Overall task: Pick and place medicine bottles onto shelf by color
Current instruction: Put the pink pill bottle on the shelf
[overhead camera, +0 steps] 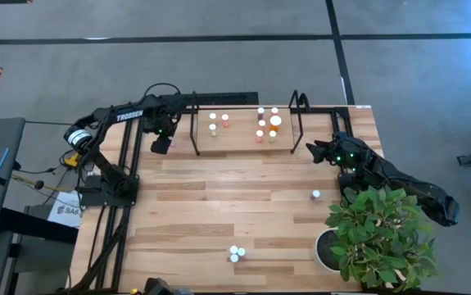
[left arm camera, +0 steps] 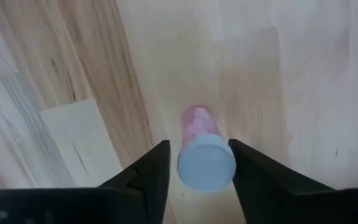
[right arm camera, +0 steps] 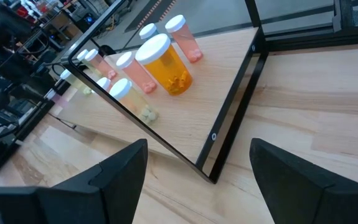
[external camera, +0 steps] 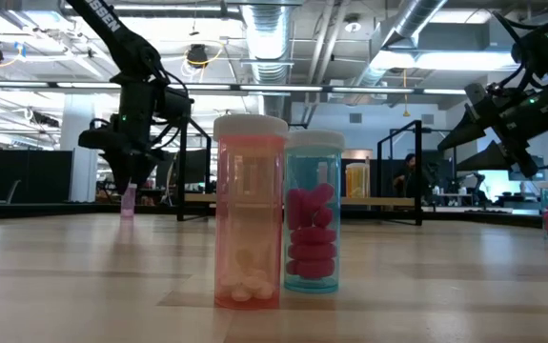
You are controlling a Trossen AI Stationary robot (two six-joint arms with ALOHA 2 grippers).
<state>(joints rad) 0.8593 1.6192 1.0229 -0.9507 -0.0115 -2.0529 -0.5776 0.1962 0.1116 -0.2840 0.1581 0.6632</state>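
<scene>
Left wrist view: my left gripper (left arm camera: 198, 168) clamps a pink medicine bottle (left arm camera: 202, 155) upright, heading shelfward; right gripper (right arm camera: 197, 168) waits wide.

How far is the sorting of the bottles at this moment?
Done: several bottles stand on the shelf, the big orange one among them. In hand: the left gripper has its fingers around a pink bottle beside the shelf. Left: one bottle near the plant and three at the front edge.
</scene>
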